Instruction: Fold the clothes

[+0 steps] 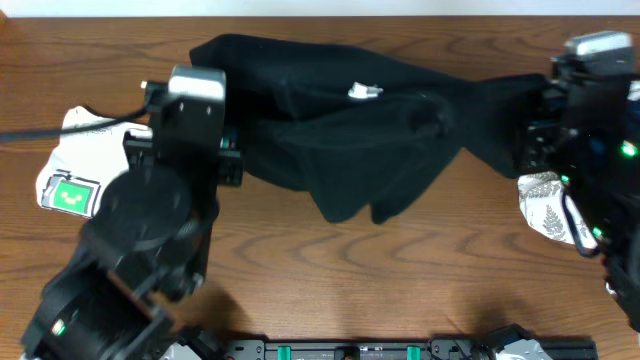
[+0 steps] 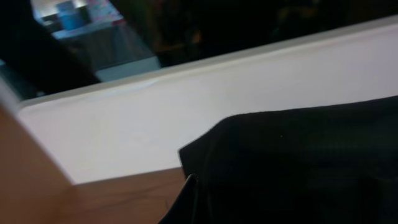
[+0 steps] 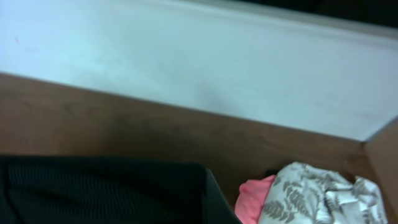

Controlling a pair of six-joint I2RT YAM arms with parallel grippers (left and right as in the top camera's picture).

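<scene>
Long and wide across the worktop [image 1: 400, 270], right between the two end effectors: the black garment [image 1: 380, 140]. Not folded yet. Bunched and lumpy in the middle, with a small white tag [image 1: 365, 92] showing on top.

Pressed up against one end of it, the left end effector [image 1: 232, 160]. At the other end, the right end effector [image 1: 530, 140], touching a thin stretched part of the cloth, maybe a sleeve. One at each end like that, most likely to pull the cloth flat and straight before any fold.

Only fingertips to see in the wrist views. From the left wrist, black cloth at the lower right, very close in front. From the right wrist, black cloth low and off to one side. Both end effectors clenched, most likely on the cloth.

On the outer side of the left end effector, a white cloth with a green patch [image 1: 70, 188]. Close beside the right end effector, on the side nearer the robot, a leaf-print cloth [image 1: 545, 205], with a pink cloth [image 3: 252, 196] tucked against it. Both lying apart from the middle, probably to keep them from getting mixed up with the black one.

Best next job, at a guess: tug both ends apart, lay the cloth smooth, then fold one side over.
</scene>
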